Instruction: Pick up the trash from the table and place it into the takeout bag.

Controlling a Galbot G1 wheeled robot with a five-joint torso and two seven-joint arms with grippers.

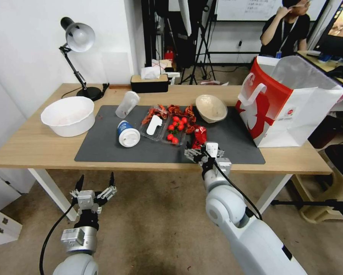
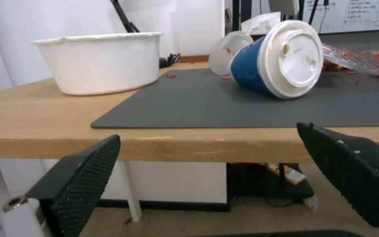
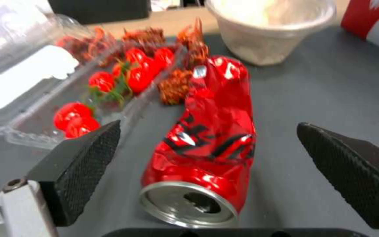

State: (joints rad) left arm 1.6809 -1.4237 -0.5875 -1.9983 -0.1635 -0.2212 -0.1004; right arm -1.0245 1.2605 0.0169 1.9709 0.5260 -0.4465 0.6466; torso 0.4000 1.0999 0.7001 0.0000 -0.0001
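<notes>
Fingers of right gripper (image 3: 207, 164) spread around crushed can (image 3: 207, 138), seemingly untouched

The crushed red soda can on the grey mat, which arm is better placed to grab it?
The right. The right gripper is open and lined up with the crushed red soda can; the left gripper hangs open below the table edge.

The crushed soda can (image 3: 207, 138) is glossy, crinkled red metal with a bare silvery end, lying on a matt dark grey mat (image 3: 330, 92). The table (image 2: 31, 112) is light wood, smooth-faced. The right claw (image 3: 207, 171) has black pads (image 3: 80, 168) with a rough knurled texture.
</notes>
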